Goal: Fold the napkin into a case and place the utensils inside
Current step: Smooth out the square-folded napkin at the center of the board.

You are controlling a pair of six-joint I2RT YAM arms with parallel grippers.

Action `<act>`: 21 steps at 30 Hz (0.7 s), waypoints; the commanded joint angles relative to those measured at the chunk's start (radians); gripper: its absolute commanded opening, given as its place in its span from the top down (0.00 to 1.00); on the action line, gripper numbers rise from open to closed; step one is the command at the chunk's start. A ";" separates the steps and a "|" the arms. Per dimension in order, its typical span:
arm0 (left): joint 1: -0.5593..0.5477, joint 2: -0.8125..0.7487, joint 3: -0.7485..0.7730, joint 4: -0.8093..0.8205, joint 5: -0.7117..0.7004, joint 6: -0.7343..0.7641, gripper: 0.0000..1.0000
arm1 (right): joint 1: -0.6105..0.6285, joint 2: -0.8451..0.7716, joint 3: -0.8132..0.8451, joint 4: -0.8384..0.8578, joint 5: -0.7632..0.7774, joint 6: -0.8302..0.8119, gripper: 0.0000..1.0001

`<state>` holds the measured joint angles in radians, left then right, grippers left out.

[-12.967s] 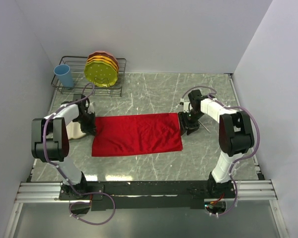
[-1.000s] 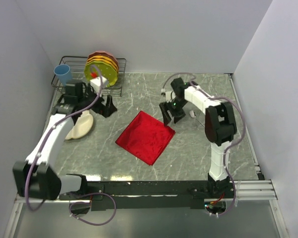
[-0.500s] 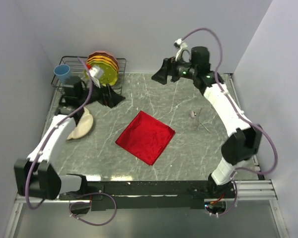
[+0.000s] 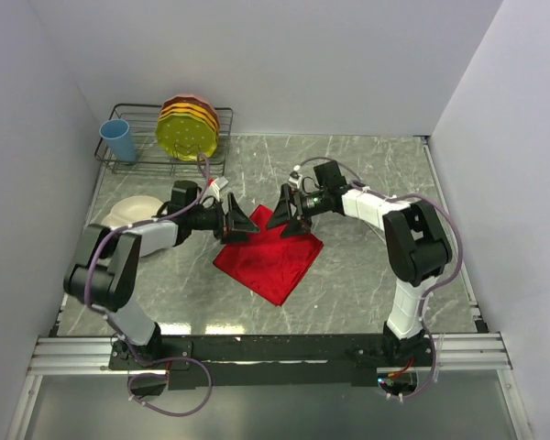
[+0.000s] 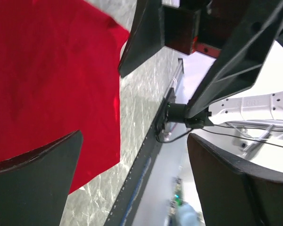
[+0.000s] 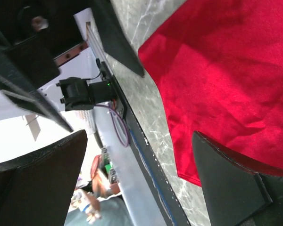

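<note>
The red napkin lies flat as a diamond at centre frame. The left gripper and right gripper hover over its upper corner, jaws spread wide and empty, probably to pinch it for folding.

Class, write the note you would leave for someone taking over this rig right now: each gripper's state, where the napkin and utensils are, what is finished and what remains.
Left gripper: open, holding nothing, low at the napkin's far corner.
Right gripper: open, holding nothing, facing the left one across that same corner.
Napkin: a flat red square in the middle of the table, turned like a diamond.
Utensils: on the table right of the napkin, partly hidden under the right arm.
Done: the napkin looks folded down to a compact square.
Left: finish shaping the case if needed, then put the utensils inside.
</note>
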<state>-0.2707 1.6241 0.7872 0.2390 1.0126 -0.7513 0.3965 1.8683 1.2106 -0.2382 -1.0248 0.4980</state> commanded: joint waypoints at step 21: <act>0.107 0.310 -0.033 -0.220 0.126 0.332 0.01 | -0.193 0.267 0.052 -0.291 0.083 -0.295 0.00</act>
<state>-0.2066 1.8900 0.7586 0.1699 1.2083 -0.6277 0.2287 2.0823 1.2430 -0.4721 -1.1019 0.2928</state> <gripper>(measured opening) 0.992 0.997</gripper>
